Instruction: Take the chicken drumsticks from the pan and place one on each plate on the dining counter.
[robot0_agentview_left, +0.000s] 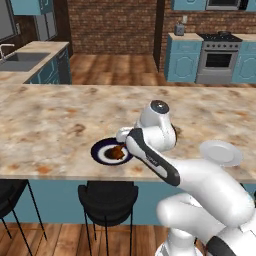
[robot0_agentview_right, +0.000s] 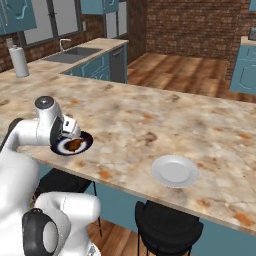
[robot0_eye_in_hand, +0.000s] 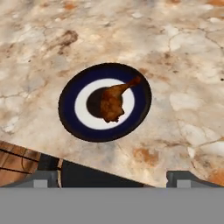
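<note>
A chicken drumstick (robot0_eye_in_hand: 113, 103) lies in the middle of a round plate (robot0_eye_in_hand: 70, 109) with a dark blue rim and a white ring, near the front edge of the dining counter (robot0_eye_in_hand: 183, 52). My gripper (robot0_eye_in_hand: 114, 178) hovers just above this plate, open, with nothing between its fingers. From the base views, the drumstick (robot0_agentview_left: 117, 152) (robot0_agentview_right: 75, 145) sits on the blue-rimmed plate (robot0_agentview_left: 100, 150) (robot0_agentview_right: 87, 144), right beside my hand and gripper (robot0_agentview_left: 122, 137) (robot0_agentview_right: 70, 132). A plain white plate (robot0_agentview_left: 220, 152) (robot0_agentview_right: 175, 171) lies bare further right on the counter (robot0_agentview_left: 60, 120) (robot0_agentview_right: 150, 115). The pan is out of view.
Black stools (robot0_agentview_left: 107, 200) (robot0_agentview_right: 167, 227) stand under the counter's near edge. A sink (robot0_agentview_left: 22, 59) and a paper towel roll (robot0_agentview_right: 20, 61) are on the far worktop. A stove (robot0_agentview_left: 218, 57) stands against the brick wall.
</note>
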